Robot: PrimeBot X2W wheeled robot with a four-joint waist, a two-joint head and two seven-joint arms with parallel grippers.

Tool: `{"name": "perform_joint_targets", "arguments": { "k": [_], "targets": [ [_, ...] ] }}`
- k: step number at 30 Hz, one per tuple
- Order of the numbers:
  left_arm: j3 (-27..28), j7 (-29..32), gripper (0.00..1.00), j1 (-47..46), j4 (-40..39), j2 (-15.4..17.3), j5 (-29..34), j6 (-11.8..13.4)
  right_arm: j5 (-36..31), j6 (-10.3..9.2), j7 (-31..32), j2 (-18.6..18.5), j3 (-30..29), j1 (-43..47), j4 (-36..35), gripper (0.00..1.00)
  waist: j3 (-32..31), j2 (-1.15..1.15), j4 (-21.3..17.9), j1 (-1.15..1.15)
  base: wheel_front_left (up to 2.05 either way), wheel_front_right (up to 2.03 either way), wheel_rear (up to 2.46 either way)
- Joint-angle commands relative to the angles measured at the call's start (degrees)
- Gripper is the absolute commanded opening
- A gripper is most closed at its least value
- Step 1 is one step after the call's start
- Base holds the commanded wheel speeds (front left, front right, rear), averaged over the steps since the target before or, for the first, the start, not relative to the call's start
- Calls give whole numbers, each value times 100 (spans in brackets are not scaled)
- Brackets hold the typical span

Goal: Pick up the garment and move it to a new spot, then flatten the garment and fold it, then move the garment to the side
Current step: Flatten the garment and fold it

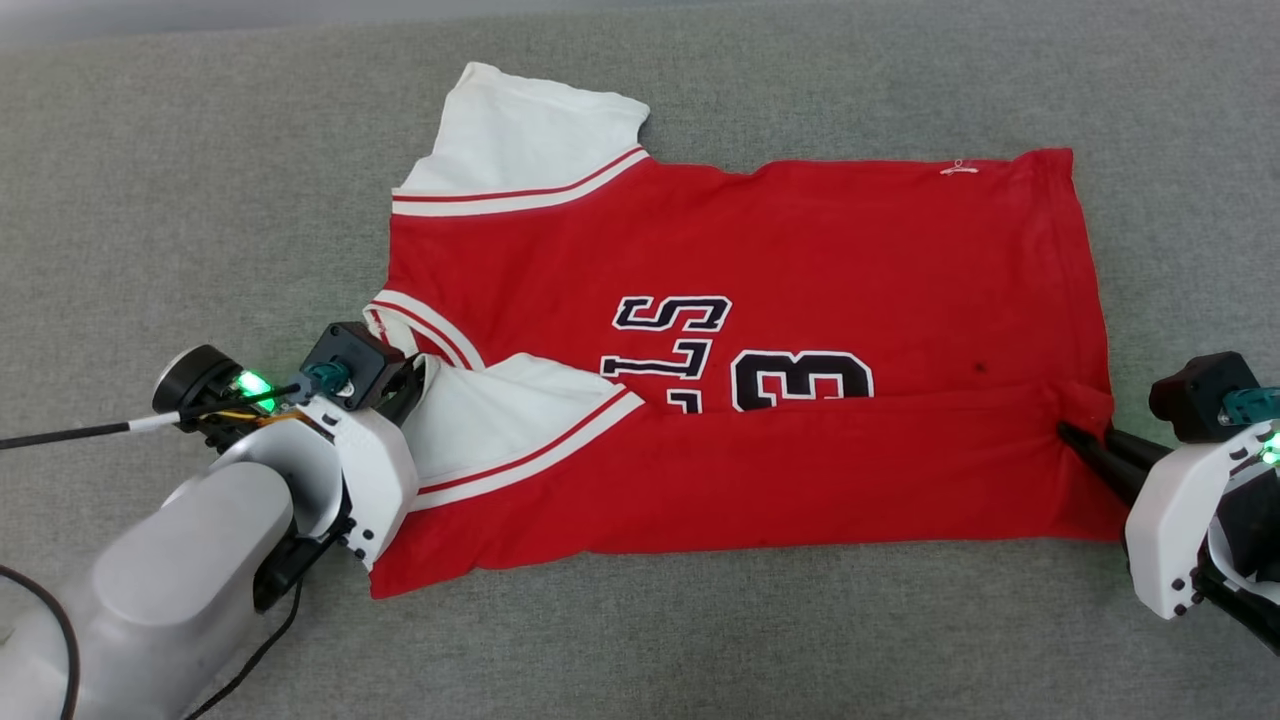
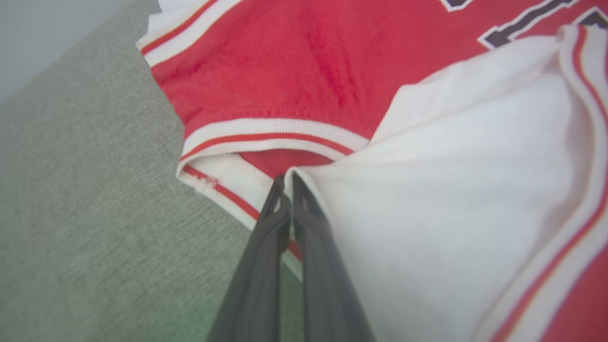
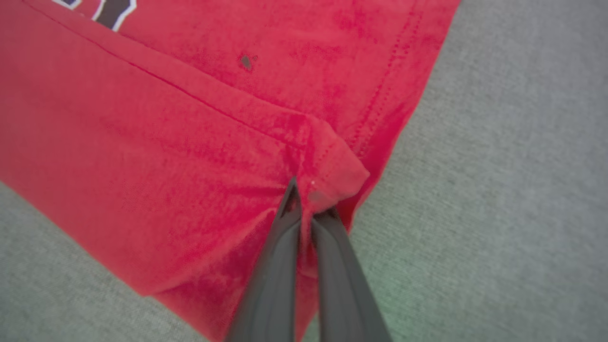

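Note:
The garment (image 1: 800, 250), a red jersey T-shirt with white sleeves and black lettering, lies sideways on the grey surface, its near long edge folded up over the lettering. My left gripper (image 1: 415, 375) is at the collar end, shut on the folded-over white sleeve edge (image 2: 304, 178). At the hem end, my right gripper (image 1: 1075, 437) is shut on a bunched corner of the red hem (image 3: 332, 175). In the left wrist view my left gripper (image 2: 286, 183) pinches cloth beside the striped collar. The right wrist view has my right gripper (image 3: 304, 199) holding a pinched red fold.
A grey fabric-covered surface (image 1: 200, 180) spreads all around the shirt. A black cable (image 1: 60, 435) runs off to the left from my left wrist. A pale wall strip (image 1: 200, 15) borders the far edge.

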Motion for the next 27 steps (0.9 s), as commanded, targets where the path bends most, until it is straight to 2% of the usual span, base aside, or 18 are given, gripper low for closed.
{"name": "perform_joint_targets", "arguments": {
  "k": [1, 5, 6, 7, 8, 9, 16, 21, 23, 24, 27],
  "targets": [
    [-72, -34, 0, 56, 316, -113, -37, -111, 45, -6, 38, 48, 122, 4, 109, 0, -38, 0, -14, -1, 0, 0, 0],
    [-156, -99, 0, 151, 719, -240, -96, -268, 128, -6, -10, 52, 212, -1, 163, 2, -242, 0, -17, -1, 0, 0, 0],
    [-154, -126, 0, 174, 805, -253, -125, -303, 131, -6, -35, 55, 223, -1, 168, 23, -321, 0, -10, -1, 0, 0, 0],
    [-145, -171, 15, 176, 870, -279, -128, -312, 143, -6, -77, 60, 219, -4, 177, 49, -402, 0, -1, -1, 0, 0, 0],
    [-130, -208, 56, 163, 925, -290, -134, -317, 148, -6, -113, 65, 215, -5, 176, 100, -480, 0, 8, -1, 0, 0, 0],
    [-112, -284, 100, 125, 954, -296, -112, -295, 154, -6, -146, 74, 203, 10, 198, 100, -569, 0, 25, -1, 0, 0, 0],
    [-34, -175, 100, -96, 734, -97, -149, -272, 228, -6, -269, 49, 146, 223, 207, 100, -1026, 0, 159, -1, 0, 0, 0],
    [16, 412, 100, -296, 212, 210, -297, -319, 186, -6, -328, 87, 50, 395, 229, 100, -1240, 0, 223, -1, 0, 0, 0],
    [27, 825, 100, -390, -42, 353, -431, -330, 157, -6, -345, 121, 17, 431, 238, 100, -1302, 0, 241, -1, 0, 0, 0],
    [-51, 1648, 100, -530, -368, 488, -680, -412, 119, -6, -330, 167, -1, 486, 227, 100, -1367, 0, 263, -1, 0, 0, 0],
    [-138, 2562, 100, -684, -644, 542, -999, -470, 91, -6, -314, 185, -8, 512, 209, 100, -1413, 0, 278, -1, 0, 0, 0]
  ]
}}
